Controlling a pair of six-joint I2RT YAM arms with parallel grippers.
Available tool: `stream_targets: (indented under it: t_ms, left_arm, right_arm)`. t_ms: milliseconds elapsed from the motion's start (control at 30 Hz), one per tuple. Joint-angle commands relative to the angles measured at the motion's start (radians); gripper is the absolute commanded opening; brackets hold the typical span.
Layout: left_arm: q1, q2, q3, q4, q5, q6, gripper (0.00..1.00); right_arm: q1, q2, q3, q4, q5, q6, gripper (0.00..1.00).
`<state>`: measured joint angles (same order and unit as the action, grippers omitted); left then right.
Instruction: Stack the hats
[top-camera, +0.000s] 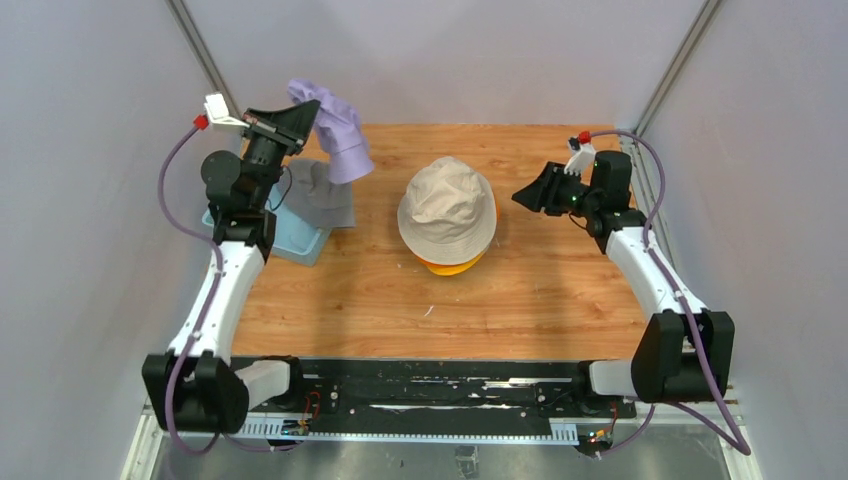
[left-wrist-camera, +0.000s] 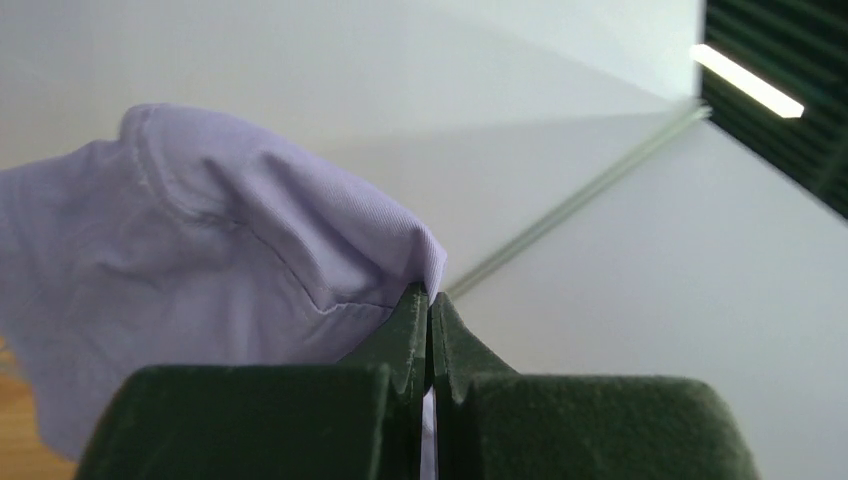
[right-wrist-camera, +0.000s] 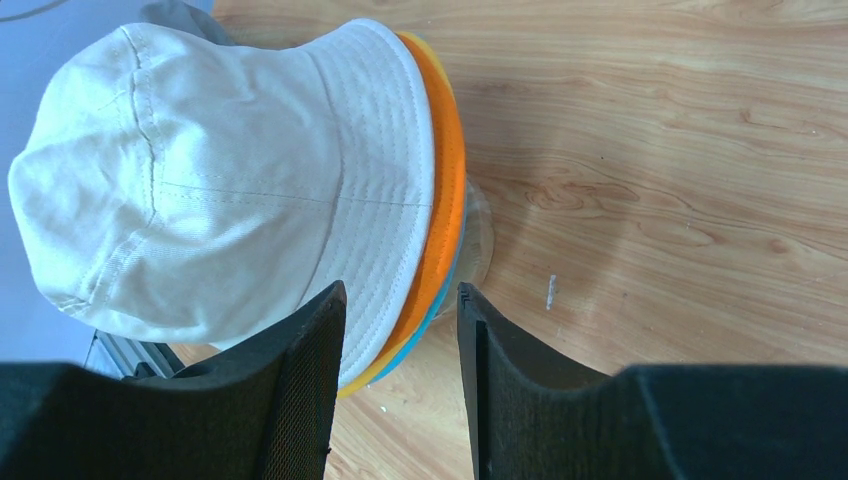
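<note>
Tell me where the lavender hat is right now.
In the top view, the lavender hat hangs at the far left, pinched in the left gripper, above the grey hat and light blue basket.

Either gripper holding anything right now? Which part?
Left gripper is shut on the lavender hat, pinching a fabric edge, apparently the brim, with the hat hanging in the air. Right gripper is open by the beige hat, holding nothing.
</note>
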<state>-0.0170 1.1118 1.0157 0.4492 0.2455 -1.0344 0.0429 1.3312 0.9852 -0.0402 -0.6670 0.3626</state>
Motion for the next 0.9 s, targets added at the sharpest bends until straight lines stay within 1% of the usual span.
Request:
stream_targets:
  t_ms: [0, 133, 367, 467, 700, 800, 867]
  left_arm:
    - [-0.003, 0.138, -0.006, 0.481, 0.219, -0.300, 0.00]
    - [-0.027, 0.248, 0.008, 0.692, 0.251, -0.441, 0.00]
    - [-0.093, 0.393, 0.079, 0.913, 0.287, -0.562, 0.00]
    - [-0.120, 0.435, 0.108, 0.946, 0.300, -0.579, 0.00]
    - [-0.188, 0.492, 0.167, 0.931, 0.315, -0.572, 0.00]
    - [-0.223, 0.522, 0.207, 0.933, 0.323, -0.571, 0.00]
    - [-0.249, 0.543, 0.234, 0.940, 0.326, -0.568, 0.00]
  right_arm:
    - [-0.001, -0.035, -0.001, 0.032, -0.023, 0.015, 0.45]
    - [-0.001, -0.047, 0.002, 0.060, -0.052, 0.040, 0.44]
    - [0.000, -0.059, 0.012, 0.093, -0.078, 0.063, 0.44]
    - [0.003, -0.061, 0.010, 0.106, -0.085, 0.072, 0.44]
    - [0.005, -0.061, 0.014, 0.183, -0.135, 0.132, 0.44]
    - [0.009, -0.056, 0.013, 0.257, -0.181, 0.184, 0.44]
    - [0.013, -0.050, 0.008, 0.342, -0.216, 0.251, 0.44]
